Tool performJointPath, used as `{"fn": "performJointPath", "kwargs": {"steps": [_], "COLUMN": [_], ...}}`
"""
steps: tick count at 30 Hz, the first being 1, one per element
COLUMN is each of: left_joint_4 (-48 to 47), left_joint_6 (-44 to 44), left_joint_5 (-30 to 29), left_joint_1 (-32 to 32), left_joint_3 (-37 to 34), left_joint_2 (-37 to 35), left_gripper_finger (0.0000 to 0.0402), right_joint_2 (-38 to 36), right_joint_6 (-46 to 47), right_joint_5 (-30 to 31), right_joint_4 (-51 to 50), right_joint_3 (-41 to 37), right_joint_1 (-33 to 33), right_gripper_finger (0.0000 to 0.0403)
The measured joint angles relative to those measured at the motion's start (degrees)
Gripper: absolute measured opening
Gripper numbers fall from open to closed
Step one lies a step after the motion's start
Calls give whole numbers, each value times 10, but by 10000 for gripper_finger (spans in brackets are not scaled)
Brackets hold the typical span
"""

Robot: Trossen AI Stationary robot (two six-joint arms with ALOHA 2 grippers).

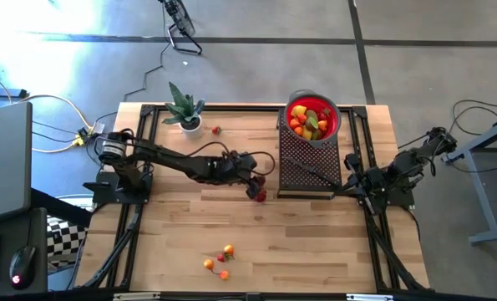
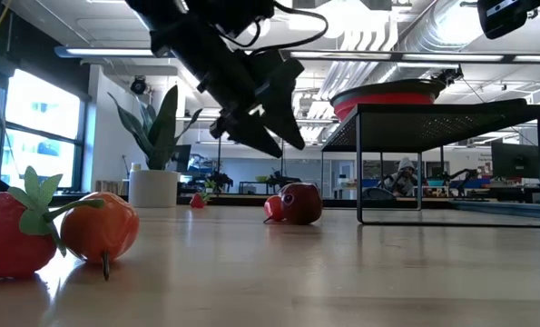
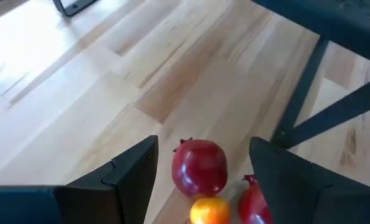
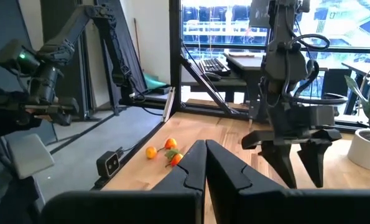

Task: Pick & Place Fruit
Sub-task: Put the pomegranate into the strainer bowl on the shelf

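The left gripper hangs partly open over red fruit mid-desk, holding nothing. More fruit fills the bowl. The right gripper waits shut by the right edge.

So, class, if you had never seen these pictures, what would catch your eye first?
Probably the red bowl heaped with toy fruit, standing on a black mesh stand just right of the table's centre. Next, the left gripper, open, poised above a dark red fruit beside that stand. Near the front edge lies a small cluster of orange fruits.

fruit in bowl on rack
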Motion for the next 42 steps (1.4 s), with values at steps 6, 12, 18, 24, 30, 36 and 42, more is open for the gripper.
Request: {"fn": "performJointPath", "kwargs": {"steps": [6,12,18,24,30,36,42], "left_joint_4": [2,10,5,20,17,17,16], "left_joint_6": [7,10,10,10,-30,-41,-29], "left_joint_5": [1,1,1,1,2,47,49], "left_joint_1": [0,0,0,0,5,20,27], "left_joint_3": [0,1,-1,0,0,0,0], "left_joint_2": [6,30,41,40,40,40,40], "left_gripper_finger": [248,248,248,248,249,261,319], "right_joint_2": [0,0,0,0,0,0,0], "right_joint_6": [0,0,0,-1,-6,-15,-15], "right_joint_5": [1,1,1,2,2,2,2], "right_joint_4": [-1,-1,-2,-5,-8,-9,-10], "right_joint_3": [0,0,0,0,0,0,0], "right_joint_1": [0,0,0,0,0,0,0], "right_gripper_finger": [2,2,2,3,3,3,3]}}
